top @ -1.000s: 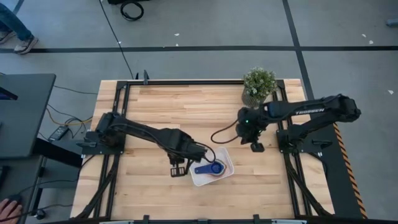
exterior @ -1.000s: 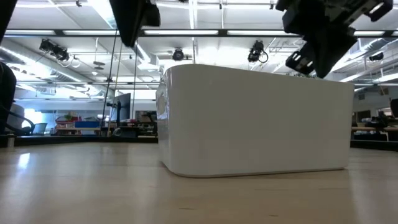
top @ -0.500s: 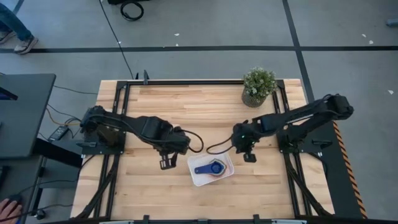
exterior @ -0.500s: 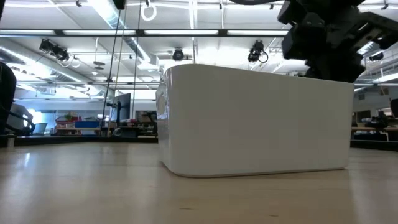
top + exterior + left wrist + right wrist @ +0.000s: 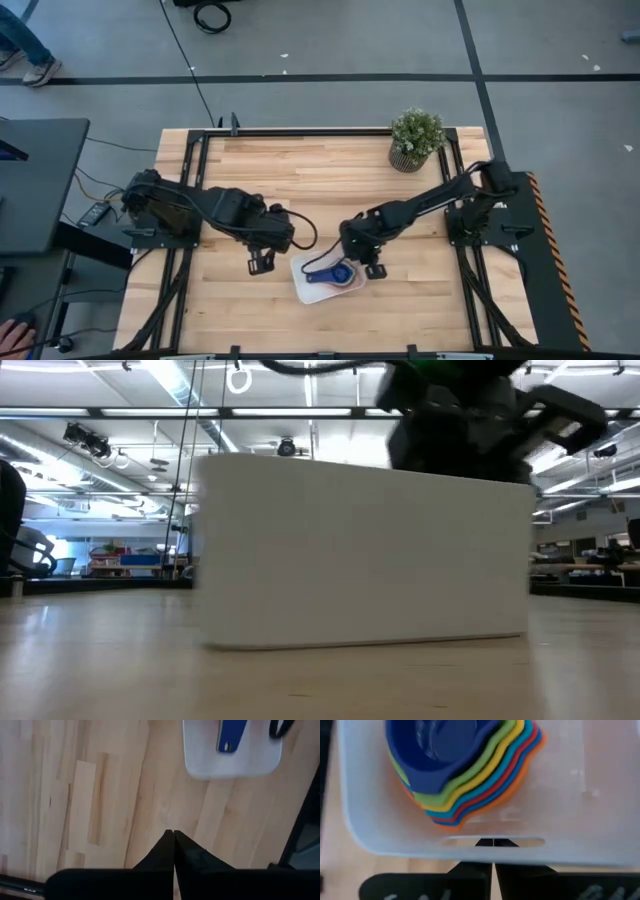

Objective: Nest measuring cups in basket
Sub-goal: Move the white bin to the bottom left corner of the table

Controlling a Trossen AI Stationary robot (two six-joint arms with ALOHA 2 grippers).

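**Inspector A:** We are finding the measuring cups (image 5: 465, 775) stacked as one nest inside the basket (image 5: 303, 287), navy on top. The nesting step looks complete.

**Inspector B:** Agreed. The right hand (image 5: 493, 851) is sitting clenched at the basket's rim, grasping nothing we can confirm. The left hand (image 5: 173, 836) is hanging clenched and empty over the table (image 5: 300, 180). We are judging that sliding the basket left comes next.

A small potted plant (image 5: 416, 137) is sitting on the light wooden table (image 5: 300, 170) toward one o'clock. A dark desk (image 5: 35, 185) is standing at nine o'clock beside it.
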